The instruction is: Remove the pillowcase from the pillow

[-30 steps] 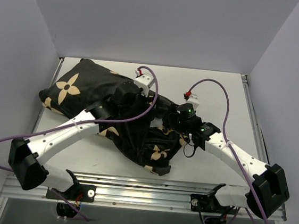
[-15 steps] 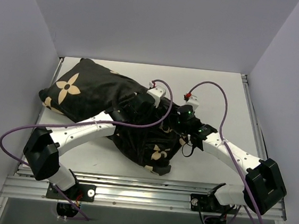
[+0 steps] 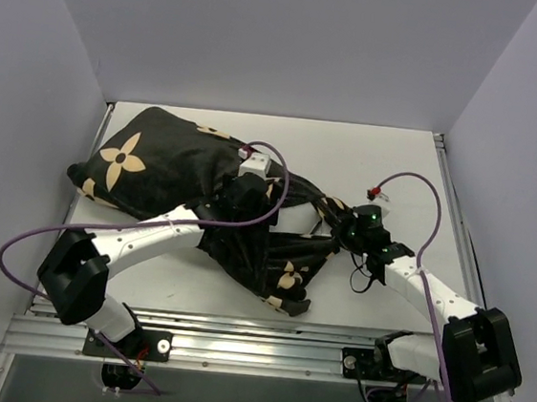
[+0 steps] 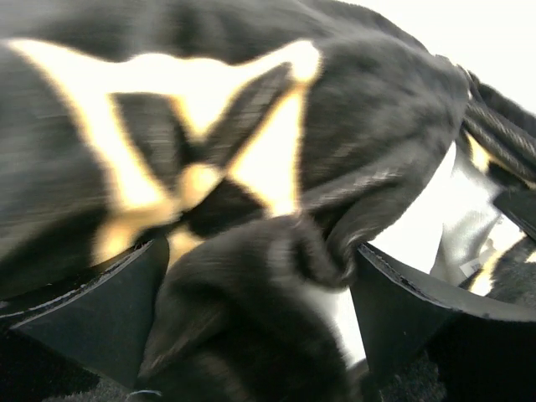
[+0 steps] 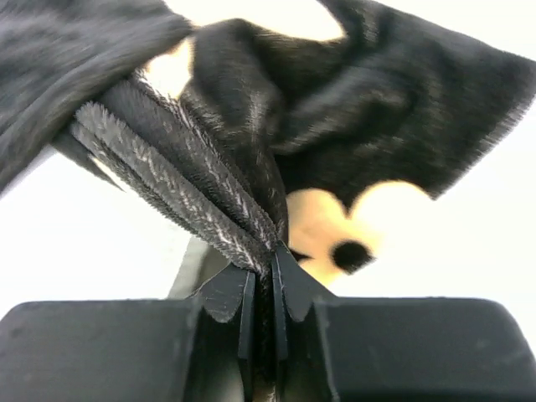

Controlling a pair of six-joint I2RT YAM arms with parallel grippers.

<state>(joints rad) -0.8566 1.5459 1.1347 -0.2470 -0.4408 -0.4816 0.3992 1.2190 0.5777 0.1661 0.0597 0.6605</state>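
The pillowcase (image 3: 157, 161), black velvety fabric with tan flower motifs, lies bulging across the table's left and middle, with its loose end bunched near the front. The pillow is hidden inside it. My left gripper (image 3: 239, 208) presses down on the cover's middle. In the left wrist view it (image 4: 251, 310) stands open, a hump of pillowcase (image 4: 251, 167) between its wide-apart fingers (image 4: 92, 310). My right gripper (image 3: 337, 230) is at the cover's right end. In the right wrist view it (image 5: 262, 280) is shut on a folded edge of the pillowcase (image 5: 193, 176), which runs taut from the jaws.
The white table (image 3: 387, 166) shows bare at the back right. Grey walls close in on three sides. A metal rail (image 3: 254, 339) runs along the front edge. Purple cables (image 3: 23, 252) loop off both arms.
My right gripper has shut on the pillowcase's edge and drawn it to the right and nearer. The left gripper, still open, has shifted slightly left over the cover.
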